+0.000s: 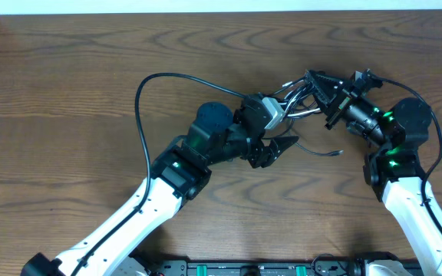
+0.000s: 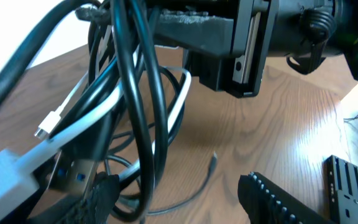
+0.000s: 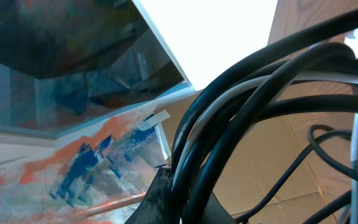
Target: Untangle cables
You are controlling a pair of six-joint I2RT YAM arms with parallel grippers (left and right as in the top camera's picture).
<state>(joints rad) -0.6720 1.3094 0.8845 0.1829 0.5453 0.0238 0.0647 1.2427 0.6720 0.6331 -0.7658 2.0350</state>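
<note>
Cable bundle (image 1: 298, 103), black and white loops interlaced, is clamped in the right fingers (image 1: 321, 92) and partly lifted off the worktop (image 1: 67, 92). Left fingers (image 1: 282, 145) stand apart and empty, just beside the hanging loops, which run upright across their gap. Judged nearer for the next grasp: left arm. One loose end (image 1: 334, 153) lies on the worktop.

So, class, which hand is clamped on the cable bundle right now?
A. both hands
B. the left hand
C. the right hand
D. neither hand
C: the right hand is shut on the cables, which hang from it, while the left hand sits near the bundle with its fingers spread apart.
</note>
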